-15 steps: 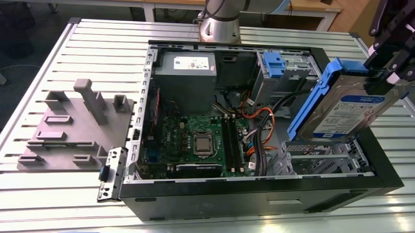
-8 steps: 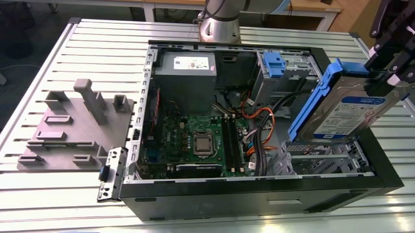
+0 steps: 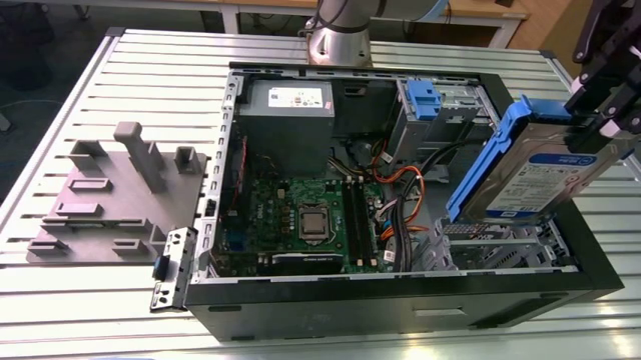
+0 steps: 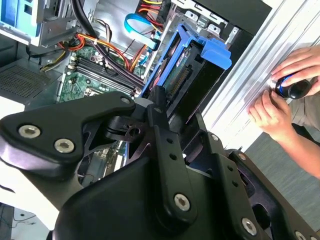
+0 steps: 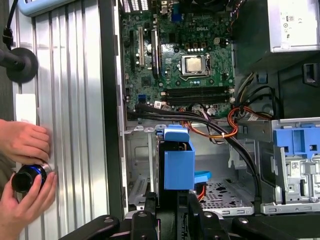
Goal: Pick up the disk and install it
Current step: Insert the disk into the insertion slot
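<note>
The tool point(image 3: 598, 124) pinches the disk point(image 3: 536, 176) by its top end, so the long body hangs free below it. They are in the upper part of the exterior view's right. The disk is up in the air and leans over. A blue rail runs down its side and its label faces out. I think it is held by one end so the other end can go in first.

Just under it, low on the exterior view's right, is a bare metal bay point(image 3: 501, 251) inside the open computer case point(image 3: 401, 292). The disk looks to be just above the bay.

Another blue caddy point(image 3: 422, 97) sits in its cage further back, near the grey power box point(image 3: 287, 112). The case lies on its side on the table point(image 3: 150, 82), so its inside faces up and is easy to reach.

In the first wrist view, one hand point(image 5: 25, 142) and the other hand point(image 5: 27, 200) hold a small round thing point(image 5: 27, 179) over the table, beside the case.
</note>
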Robot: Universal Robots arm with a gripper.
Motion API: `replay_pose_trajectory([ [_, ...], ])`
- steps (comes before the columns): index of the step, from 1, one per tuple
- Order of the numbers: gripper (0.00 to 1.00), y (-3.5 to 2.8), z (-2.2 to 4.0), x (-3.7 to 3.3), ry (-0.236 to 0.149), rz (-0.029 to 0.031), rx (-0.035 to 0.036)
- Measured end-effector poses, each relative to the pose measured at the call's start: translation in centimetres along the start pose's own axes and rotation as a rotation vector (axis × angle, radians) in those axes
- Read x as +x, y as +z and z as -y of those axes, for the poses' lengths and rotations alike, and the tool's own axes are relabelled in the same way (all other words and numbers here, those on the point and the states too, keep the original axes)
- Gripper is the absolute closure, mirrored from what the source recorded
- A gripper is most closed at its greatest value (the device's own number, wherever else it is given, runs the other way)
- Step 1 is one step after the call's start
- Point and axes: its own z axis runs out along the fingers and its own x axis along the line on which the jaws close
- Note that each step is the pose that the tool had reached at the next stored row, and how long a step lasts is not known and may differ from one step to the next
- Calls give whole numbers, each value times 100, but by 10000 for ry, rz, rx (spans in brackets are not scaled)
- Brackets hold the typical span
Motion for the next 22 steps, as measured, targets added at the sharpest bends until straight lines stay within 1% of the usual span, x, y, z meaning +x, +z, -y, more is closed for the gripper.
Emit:
replay_pose_trajectory([
  [2,65,5,13,-1,1,-2,0],
  [6,65,51,17,2,2,-2,0],
  [10,65,58,17,2,2,0,0],
  [14,65,94,18,6,2,0,0],
  [17,65,97,19,6,2,-3,0],
  [19,65,120,23,5,2,0,-1],
  [22,65,129,24,5,2,-2,0],
])
